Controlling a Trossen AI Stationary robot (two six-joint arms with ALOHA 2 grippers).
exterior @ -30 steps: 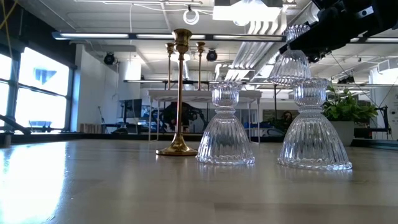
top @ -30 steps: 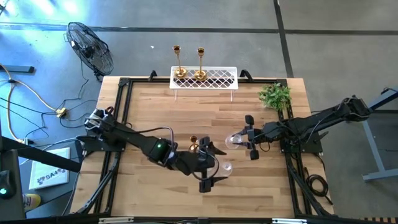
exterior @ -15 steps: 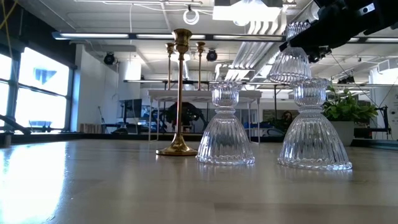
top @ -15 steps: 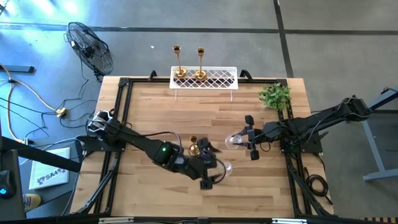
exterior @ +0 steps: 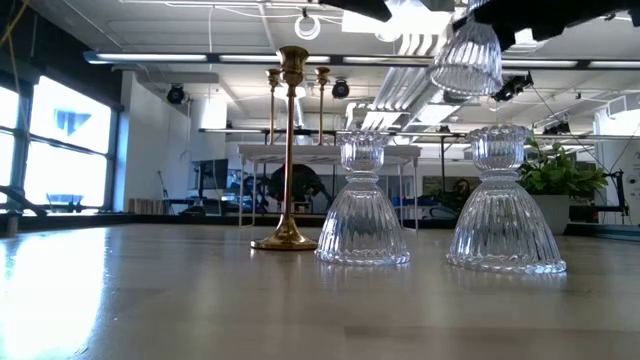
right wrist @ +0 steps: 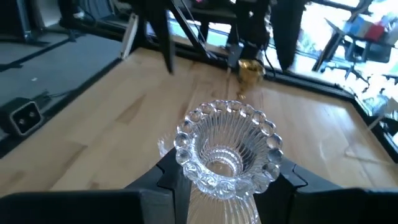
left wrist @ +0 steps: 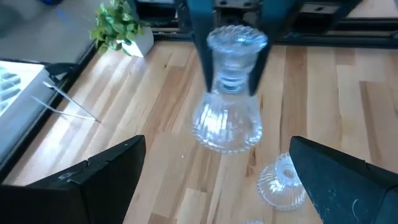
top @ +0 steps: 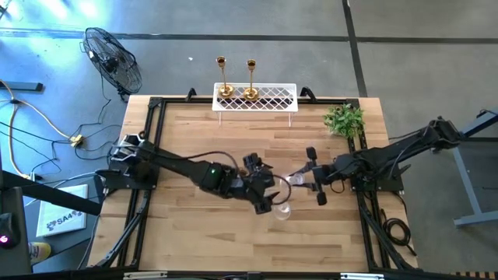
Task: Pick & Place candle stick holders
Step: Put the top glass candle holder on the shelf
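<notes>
My right gripper (top: 314, 176) is shut on a clear glass candle stick holder (top: 294, 180), high above the table in the low view (exterior: 467, 55). My left gripper (top: 267, 193) is open and empty, its fingers (left wrist: 106, 180) spread short of that held holder (left wrist: 229, 99). Two more glass holders (exterior: 363, 200) (exterior: 505, 200) and one gold holder (exterior: 290, 150) stand on their round bases on the table. Two gold holders (top: 222, 78) (top: 250, 78) stand on the white rack (top: 268, 97) at the far edge. My right gripper pinches the glass holder's narrow cup end (left wrist: 236, 46) between its two fingers (left wrist: 198, 37). The fingers come from the table's right, slanting down, along the holder. The holder is lifted clear and tilted, its flared base (right wrist: 227, 146) pointing away from the gripper toward my left gripper.
A small green plant (top: 345, 119) stands at the far right. One glass holder (top: 282, 208) on the table sits just near of my left gripper. The gold table holder also shows in the right wrist view (right wrist: 250, 70). Bare wood lies at the near left.
My left gripper has swung from the near middle toward the far edge and toward the held glass holder, staying open. My right gripper has raised the glass holder higher above the two standing glass holders.
</notes>
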